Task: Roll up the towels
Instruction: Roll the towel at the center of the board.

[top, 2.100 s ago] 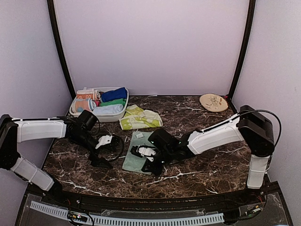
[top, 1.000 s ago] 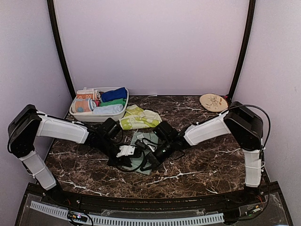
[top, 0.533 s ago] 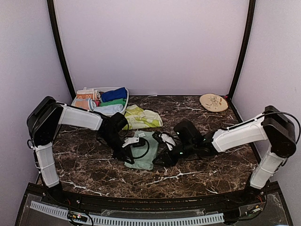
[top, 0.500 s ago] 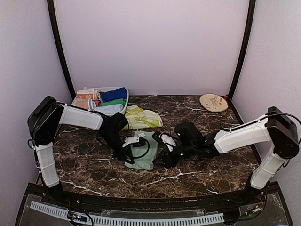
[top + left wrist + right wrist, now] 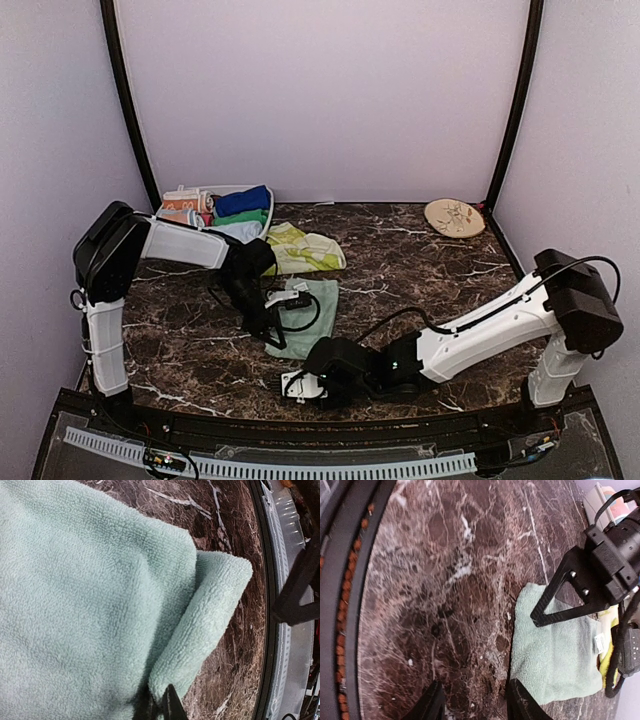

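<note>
Roll barely begun: left gripper clamps mint towel fold; right gripper, parted and empty, should return to help.

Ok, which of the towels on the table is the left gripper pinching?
The pale mint green towel, the plain one in front: the left gripper is shut on its folded corner. The yellow-green patterned towel behind it lies untouched.

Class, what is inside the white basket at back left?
A blue roll, green roll, pale blue roll and peach roll. Anything under them, and the basket floor, is covered.
</note>
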Robot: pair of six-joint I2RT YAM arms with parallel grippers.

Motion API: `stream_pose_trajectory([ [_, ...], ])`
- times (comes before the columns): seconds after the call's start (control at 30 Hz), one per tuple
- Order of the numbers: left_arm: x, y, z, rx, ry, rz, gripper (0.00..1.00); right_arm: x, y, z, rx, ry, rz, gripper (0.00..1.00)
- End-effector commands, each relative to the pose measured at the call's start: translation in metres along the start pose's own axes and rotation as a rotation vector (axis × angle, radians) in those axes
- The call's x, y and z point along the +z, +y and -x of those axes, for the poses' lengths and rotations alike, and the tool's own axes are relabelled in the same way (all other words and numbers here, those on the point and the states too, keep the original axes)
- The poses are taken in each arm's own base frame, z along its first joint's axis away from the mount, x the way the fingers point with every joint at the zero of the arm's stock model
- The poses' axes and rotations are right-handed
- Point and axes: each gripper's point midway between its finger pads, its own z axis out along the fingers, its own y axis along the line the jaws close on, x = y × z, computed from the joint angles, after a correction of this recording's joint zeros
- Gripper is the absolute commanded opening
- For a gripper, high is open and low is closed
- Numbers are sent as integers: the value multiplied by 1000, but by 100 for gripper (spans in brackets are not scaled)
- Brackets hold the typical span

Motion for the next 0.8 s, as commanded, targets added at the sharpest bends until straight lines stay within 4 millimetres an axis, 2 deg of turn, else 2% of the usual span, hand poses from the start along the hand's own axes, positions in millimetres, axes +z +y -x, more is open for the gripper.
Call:
stream_pose_trajectory([
  [0.0,6,0,-22,-61,91,-15,0,18,-26,-2,-180,63,-137,41],
  [0.13,7,3,-23,-65,106,-18,0,39,-31,-12,-194,86,-139,40],
  [0.37,6,7,-27,-57,125,-4,1,56,-37,-28,-124,110,-113,35],
  [0.43,4,7,-26,-61,116,-9,10,61,-34,-37,-88,131,-76,27],
  [0.53,0,5,-20,-67,88,-4,36,66,-32,-51,-20,167,-26,19],
  [0.57,-8,11,-20,-75,60,15,42,68,-30,-56,3,179,-11,18],
  [0.7,-25,7,-17,-54,-30,34,55,73,-29,-68,124,219,55,13],
  [0.77,-35,6,-18,-45,-86,53,57,73,-27,-74,217,227,105,11],
])
